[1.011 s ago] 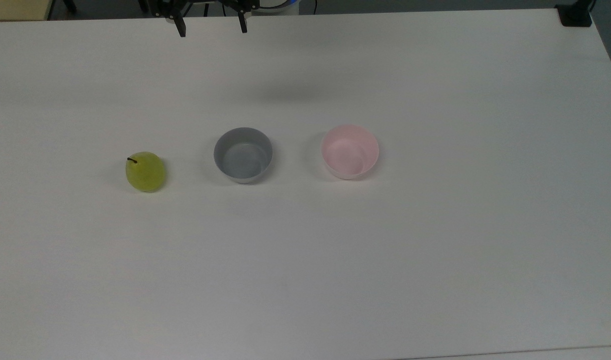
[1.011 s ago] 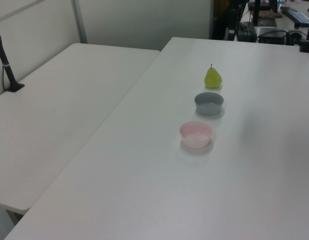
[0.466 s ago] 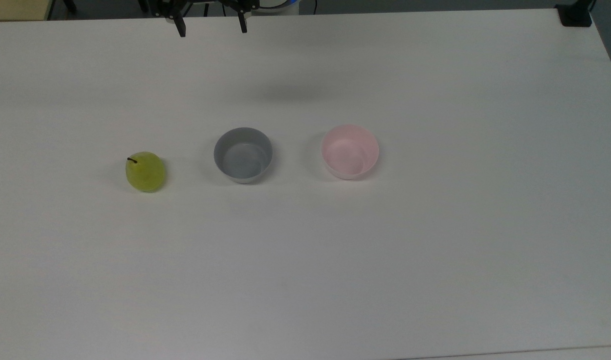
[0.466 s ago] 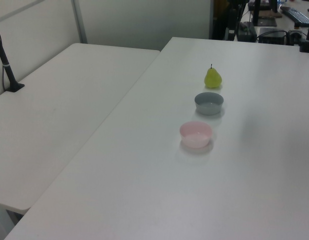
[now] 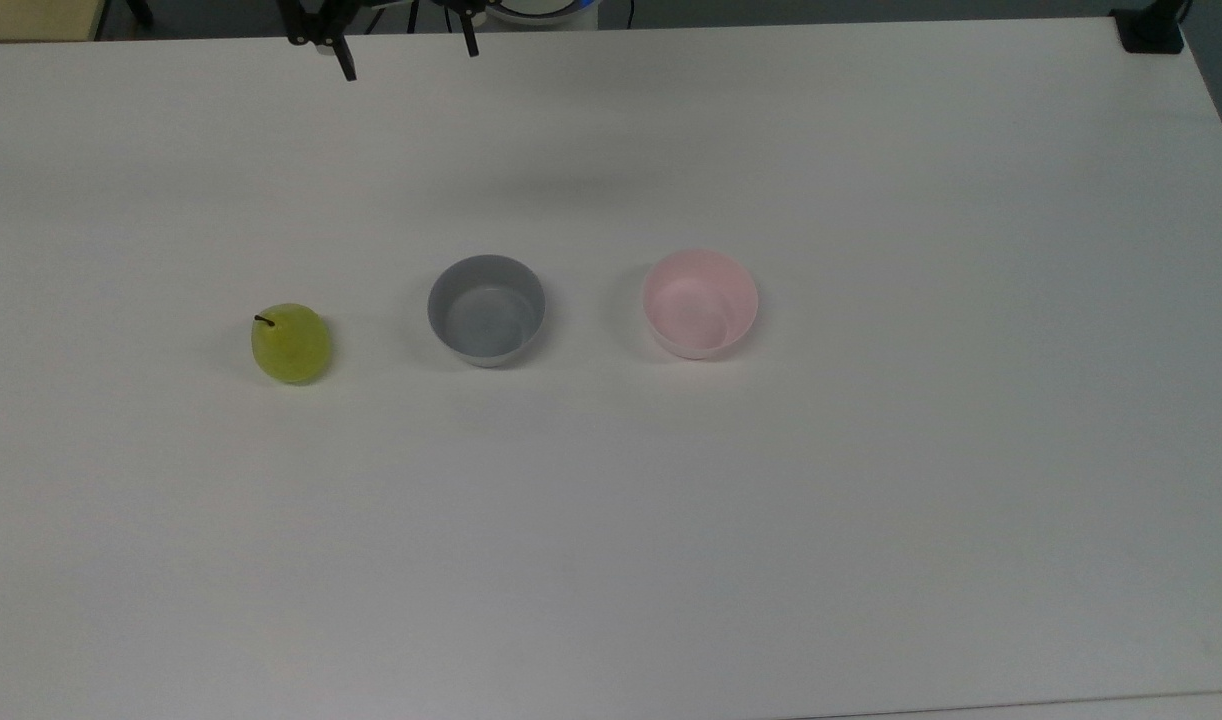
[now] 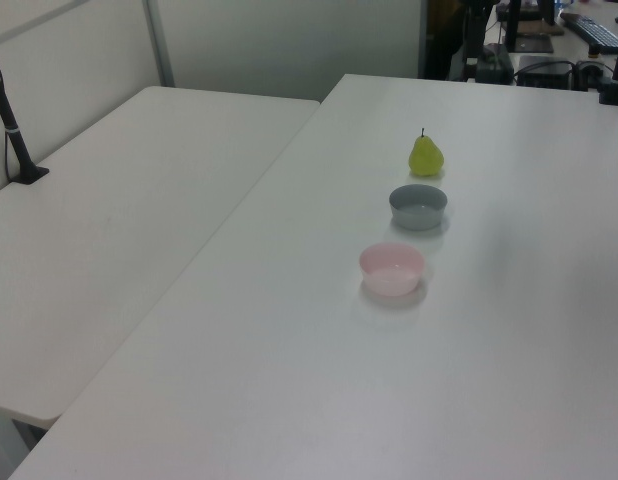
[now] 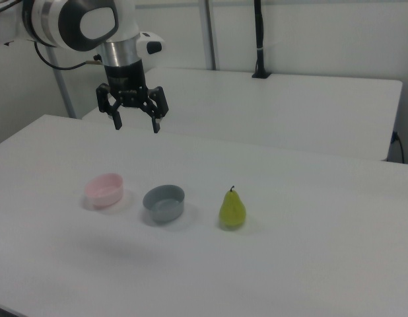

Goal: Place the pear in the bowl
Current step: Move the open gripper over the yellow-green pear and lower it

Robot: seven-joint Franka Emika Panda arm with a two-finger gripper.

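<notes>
The yellow-green pear (image 5: 291,343) (image 6: 425,156) (image 7: 232,210) stands upright on the white table, at the top view's left. The pale pink bowl (image 5: 700,303) (image 6: 392,269) (image 7: 103,189) sits empty at the other end of the row. My gripper (image 5: 406,60) (image 7: 136,123) hangs open and empty high above the table, at the top edge of the top view, well apart from pear and bowl. In the right view it is above and behind the two bowls.
A grey bowl (image 5: 486,309) (image 6: 418,206) (image 7: 164,202) of the same size stands between the pear and the pink bowl. A second white table (image 6: 109,220) adjoins this one. A black post (image 7: 258,39) rises from it.
The gripper has shifted a little toward the top view's left, on the pear's side. Pear and bowls have not moved.
</notes>
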